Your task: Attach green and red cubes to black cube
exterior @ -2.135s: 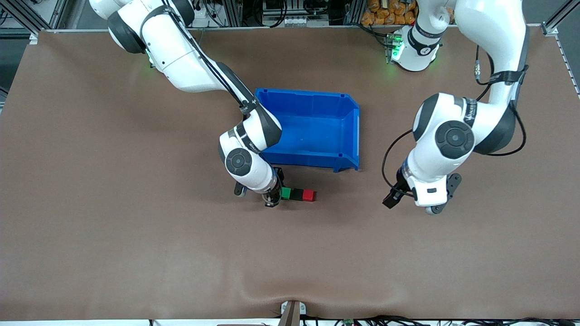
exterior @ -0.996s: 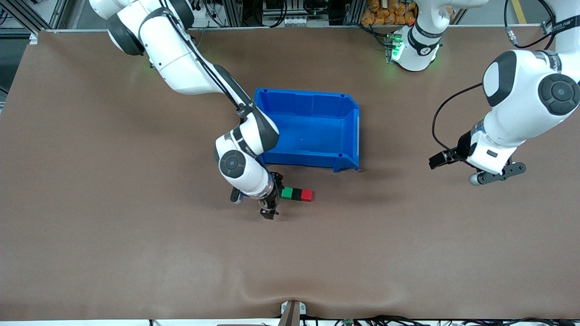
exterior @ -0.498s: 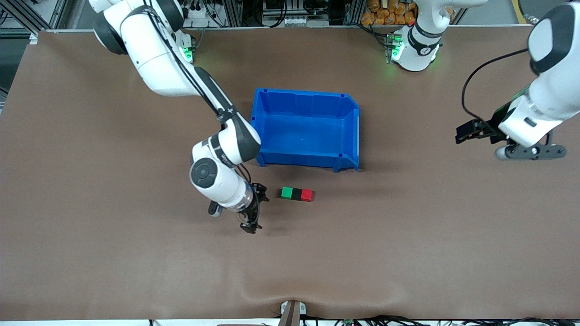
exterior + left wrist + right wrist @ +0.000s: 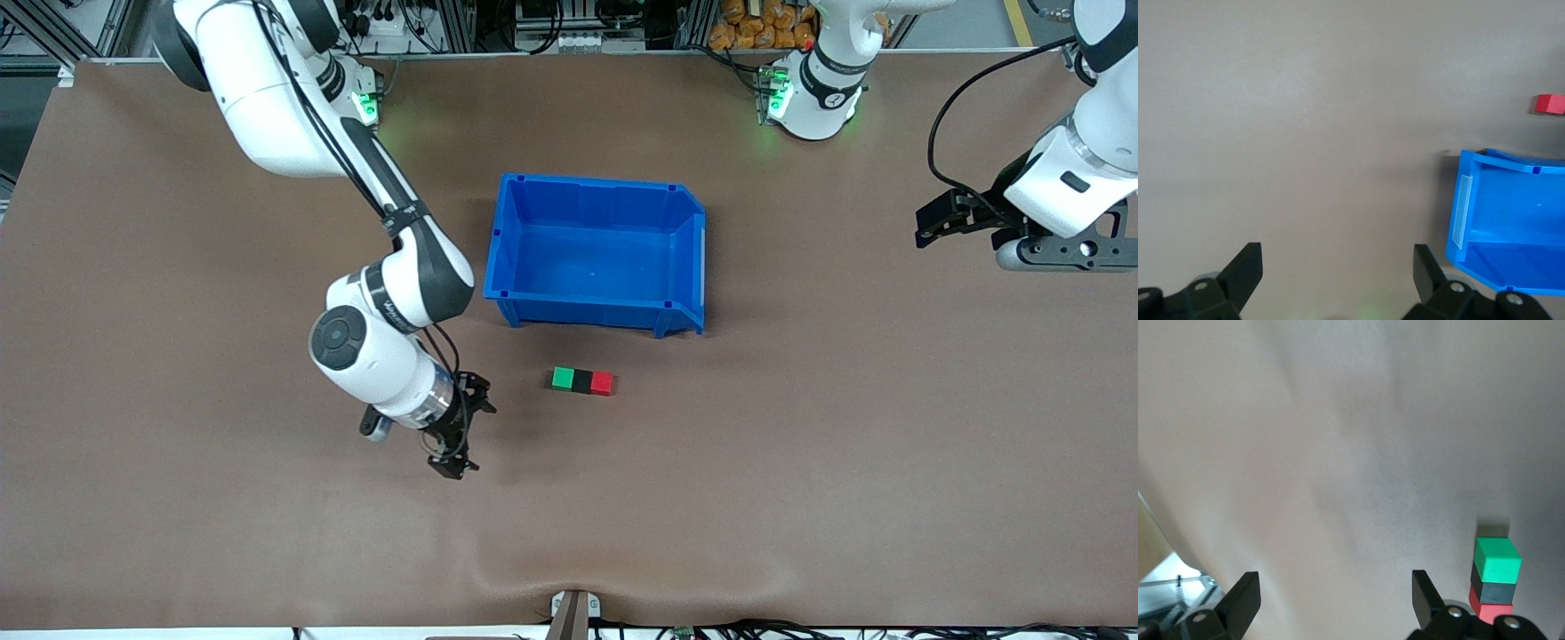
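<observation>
Three cubes joined in a row just in front of the blue bin (image 4: 596,253), nearer the camera.

The right gripper (image 4: 462,427) hangs spread and empty over bare table, toward its own arm's end from the bin. The green cube (image 4: 562,379), black cube (image 4: 581,381) and red cube (image 4: 603,383) touch side by side. The left gripper (image 4: 965,222), fingers apart and empty, hovers well apart from the bin.

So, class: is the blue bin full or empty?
Empty. The blue bin shows only its bare blue floor; the green cube, black cube and red cube lie outside it.
</observation>
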Controlling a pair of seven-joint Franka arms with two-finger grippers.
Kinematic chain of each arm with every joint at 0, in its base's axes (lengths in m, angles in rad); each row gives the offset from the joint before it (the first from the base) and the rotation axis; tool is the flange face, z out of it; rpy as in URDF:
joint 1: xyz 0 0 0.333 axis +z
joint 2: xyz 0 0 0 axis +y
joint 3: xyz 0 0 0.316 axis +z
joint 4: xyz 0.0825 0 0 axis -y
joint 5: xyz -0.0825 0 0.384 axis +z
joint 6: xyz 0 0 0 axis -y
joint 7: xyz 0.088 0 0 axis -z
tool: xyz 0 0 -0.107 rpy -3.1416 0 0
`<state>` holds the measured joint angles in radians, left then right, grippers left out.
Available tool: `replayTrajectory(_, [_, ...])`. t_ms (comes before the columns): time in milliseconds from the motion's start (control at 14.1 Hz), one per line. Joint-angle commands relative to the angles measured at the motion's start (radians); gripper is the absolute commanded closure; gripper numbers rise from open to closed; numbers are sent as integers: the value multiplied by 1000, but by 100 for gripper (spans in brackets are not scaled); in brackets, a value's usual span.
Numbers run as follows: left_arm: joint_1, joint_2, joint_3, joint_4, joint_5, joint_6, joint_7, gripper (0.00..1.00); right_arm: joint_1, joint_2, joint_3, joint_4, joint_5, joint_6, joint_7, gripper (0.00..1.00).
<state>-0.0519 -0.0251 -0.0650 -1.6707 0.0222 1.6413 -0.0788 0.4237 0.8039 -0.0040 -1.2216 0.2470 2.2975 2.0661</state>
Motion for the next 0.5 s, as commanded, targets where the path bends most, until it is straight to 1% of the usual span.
replayTrajectory(0, [15,8,-16,55,22,-75,36,0,-40,-55,6,-24,-37,-91,-87,0])
replayTrajectory(142, [15,7,-15,78,24,-104,92,0,-75,-92,4,-21,-41,-197,-194,0])
replayTrajectory(285, [24,7,-10,83,24,-123,192,0,-114,-139,4,-18,-41,-292,-300,0])
replayTrajectory(427, [24,2,-6,86,22,-141,194,0,-146,-187,4,-19,-43,-367,-416,0])
